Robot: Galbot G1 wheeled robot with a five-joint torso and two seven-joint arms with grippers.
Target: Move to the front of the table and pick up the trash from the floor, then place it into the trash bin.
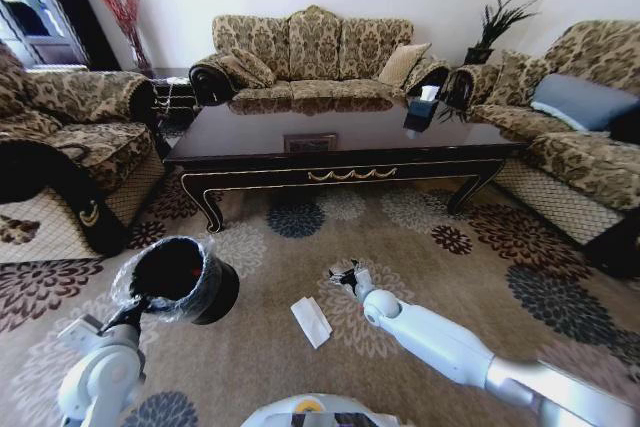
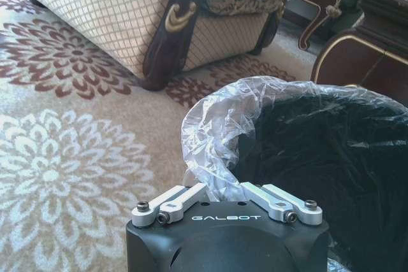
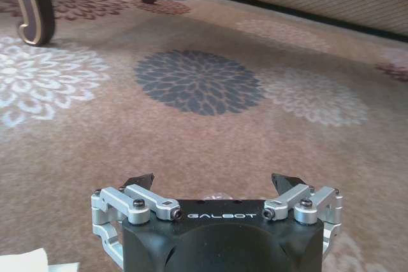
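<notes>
The trash bin [image 1: 200,292], black with a crinkly clear liner, hangs tilted over the carpet at the left. My left gripper [image 1: 137,309] is shut on its near rim. In the left wrist view the left gripper [image 2: 223,186] pinches the liner at the trash bin [image 2: 319,157] edge. A flat white wrapper [image 1: 311,322] lies on the carpet between my arms, and its corner [image 3: 25,260] shows in the right wrist view. My right gripper [image 1: 348,274] hovers low just right of the wrapper. There the right gripper [image 3: 211,183] is open, with a small pale bit by its palm. The table [image 1: 330,132] stands ahead.
Patterned sofas surround the table: one at the left [image 1: 70,137], one at the back [image 1: 315,47] and one at the right [image 1: 580,137]. A dark box [image 1: 420,112] sits on the tabletop. A curved table leg [image 3: 32,4] rises ahead of the right gripper. Flowered carpet lies open in front.
</notes>
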